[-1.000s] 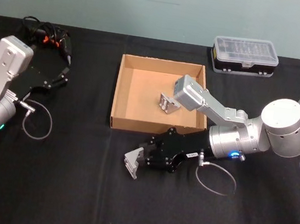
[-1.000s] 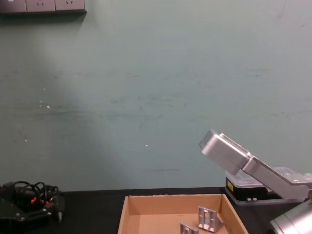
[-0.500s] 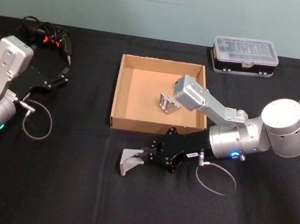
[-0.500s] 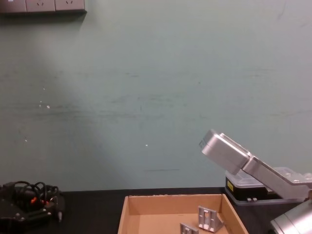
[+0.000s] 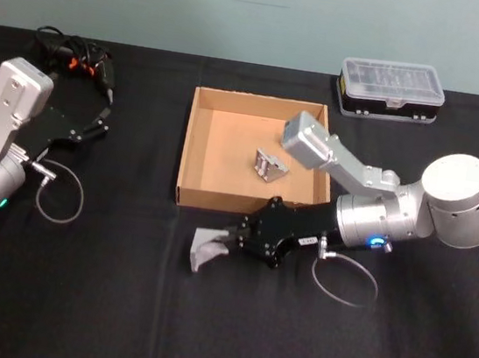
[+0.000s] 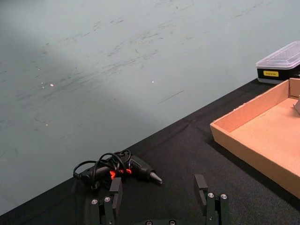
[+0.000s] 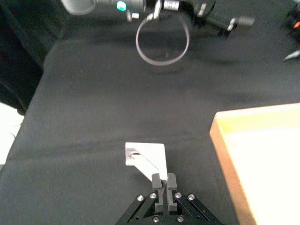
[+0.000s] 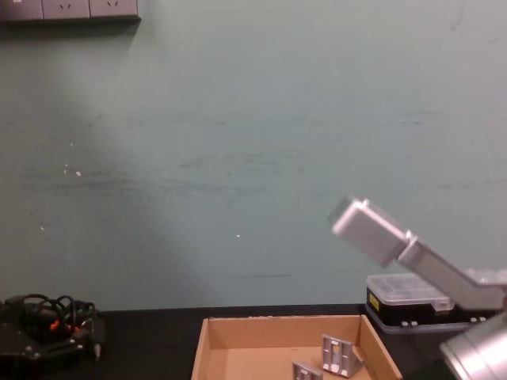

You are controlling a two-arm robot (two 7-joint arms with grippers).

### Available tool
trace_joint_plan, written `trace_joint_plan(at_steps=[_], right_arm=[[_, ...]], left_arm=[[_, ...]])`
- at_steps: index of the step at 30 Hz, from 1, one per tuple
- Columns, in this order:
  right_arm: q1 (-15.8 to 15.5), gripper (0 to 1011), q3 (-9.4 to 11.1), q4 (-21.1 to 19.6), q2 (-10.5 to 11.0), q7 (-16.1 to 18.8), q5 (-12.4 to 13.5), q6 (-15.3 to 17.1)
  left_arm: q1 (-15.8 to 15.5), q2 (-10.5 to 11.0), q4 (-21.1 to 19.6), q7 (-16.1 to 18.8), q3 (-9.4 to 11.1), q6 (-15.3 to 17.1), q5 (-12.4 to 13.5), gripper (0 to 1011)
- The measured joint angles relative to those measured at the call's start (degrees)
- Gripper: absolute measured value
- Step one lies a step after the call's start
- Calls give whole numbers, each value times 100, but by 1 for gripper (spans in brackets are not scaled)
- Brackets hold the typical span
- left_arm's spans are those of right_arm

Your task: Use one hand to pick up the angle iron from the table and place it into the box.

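Over the last second the right gripper [image 5: 233, 240] has carried the angle iron [image 5: 204, 250] from low centre of the head view a little leftward and upward, and the bracket has turned in the grasp, so it reads as lifted off the table [image 5: 100, 302] rather than resting on it, though I cannot be sure it is fully clear of the surface. In the right wrist view the jaws are pinched narrow on one flange of the angle iron [image 7: 149, 160], the other flange pointing away from the gripper [image 7: 163, 183]. That suggests the pick is done and the carry to the box [image 5: 192, 151] is the step in hand; the bracket sits just below and left of the box's near wall, so it must rise and travel toward the upper right of the head view to clear that wall. The box already holds another angle iron [image 5: 267, 164] in its right half, near the far wall in the chest view [image 8: 338, 354]; a second one lies nearer and a little to the left. The left gripper [image 6: 159, 206] is parked at the left edge of the head view with fingers spread wide, holding nothing. A small clear-lidded case [image 5: 391, 89] stands beyond the box at upper right.
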Motion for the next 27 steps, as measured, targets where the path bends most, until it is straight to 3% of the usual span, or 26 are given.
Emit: trace_joint_plan(at_steps=[8,16,20,27], right_arm=[[35,57,268,-173,-6,-46,334,42],[277,57,539,-49,-162,-397,584,245],[459,57,604,154,-276,-620,567,342],[766,57,586,614,-504,-955,313,557]], left_arm=[[0,0,0,0,0,0,0,1000],[0,0,0,0,0,0,0,1000],[0,0,0,0,0,0,0,1000],[0,0,0,0,0,0,0,1000]])
